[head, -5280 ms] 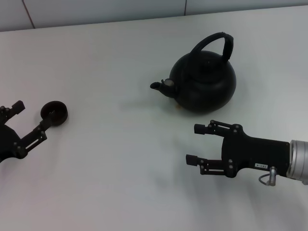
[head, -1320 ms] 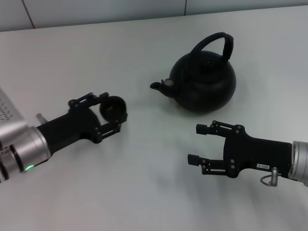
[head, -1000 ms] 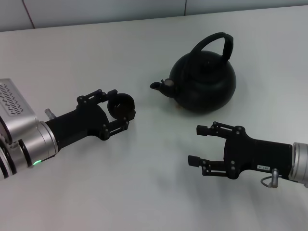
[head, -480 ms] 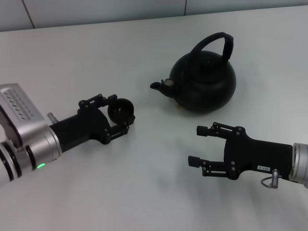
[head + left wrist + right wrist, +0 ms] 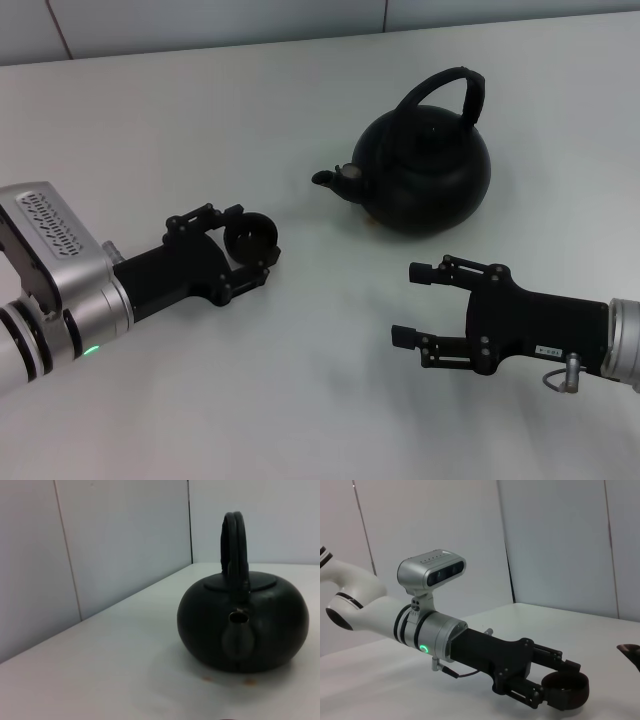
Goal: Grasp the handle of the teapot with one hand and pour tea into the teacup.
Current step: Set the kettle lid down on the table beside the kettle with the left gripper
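The black teapot (image 5: pixel 425 170) stands at the back right of the white table, its spout (image 5: pixel 330 179) pointing left and its arched handle (image 5: pixel 452 88) upright over the lid. My left gripper (image 5: pixel 247 243) is shut on the small dark teacup (image 5: pixel 251 236), to the front left of the spout and a short gap from it. The right wrist view shows that cup (image 5: pixel 565 690) between the left fingers (image 5: pixel 547 655). In the left wrist view the teapot (image 5: pixel 250 625) faces the camera spout-first. My right gripper (image 5: pixel 408 303) is open and holds nothing, in front of the teapot and apart from it.
The white table (image 5: pixel 300 100) runs back to a tiled wall (image 5: pixel 200 20). My left arm's silver forearm (image 5: pixel 50 290) lies across the front left, and the right arm's (image 5: pixel 620 340) enters from the right edge.
My left gripper has carried the teacup from the far left over to near the spout, and in the last second lowered it toward the table. The right arm and teapot have not moved.
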`<action>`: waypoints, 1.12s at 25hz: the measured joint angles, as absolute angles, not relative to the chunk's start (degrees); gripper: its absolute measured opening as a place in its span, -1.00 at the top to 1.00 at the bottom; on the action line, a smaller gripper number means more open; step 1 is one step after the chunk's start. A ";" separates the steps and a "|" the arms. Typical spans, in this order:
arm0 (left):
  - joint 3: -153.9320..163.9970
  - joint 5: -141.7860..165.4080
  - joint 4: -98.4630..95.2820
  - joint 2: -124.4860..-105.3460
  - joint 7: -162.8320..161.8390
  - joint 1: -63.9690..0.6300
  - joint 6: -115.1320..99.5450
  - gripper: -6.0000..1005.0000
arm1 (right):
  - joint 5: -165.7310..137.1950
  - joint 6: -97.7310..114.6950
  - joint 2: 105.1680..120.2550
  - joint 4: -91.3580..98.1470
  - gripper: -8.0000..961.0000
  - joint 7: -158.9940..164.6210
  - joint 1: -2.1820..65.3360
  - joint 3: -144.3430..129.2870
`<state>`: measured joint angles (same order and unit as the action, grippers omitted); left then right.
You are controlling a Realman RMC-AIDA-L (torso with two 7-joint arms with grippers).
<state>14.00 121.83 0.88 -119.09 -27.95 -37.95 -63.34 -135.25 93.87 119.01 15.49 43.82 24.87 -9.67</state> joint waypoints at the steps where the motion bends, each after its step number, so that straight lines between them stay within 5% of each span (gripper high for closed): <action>1: 13.99 121.81 0.88 -119.09 -27.95 -37.93 -63.07 -0.38 | -135.25 93.87 119.00 15.47 -0.69 43.81 24.87 -9.67; 28: 10.85 121.95 2.38 -119.09 -26.21 -37.56 -60.58 -0.38 | -135.17 93.87 119.00 15.45 -0.68 43.95 24.87 -9.67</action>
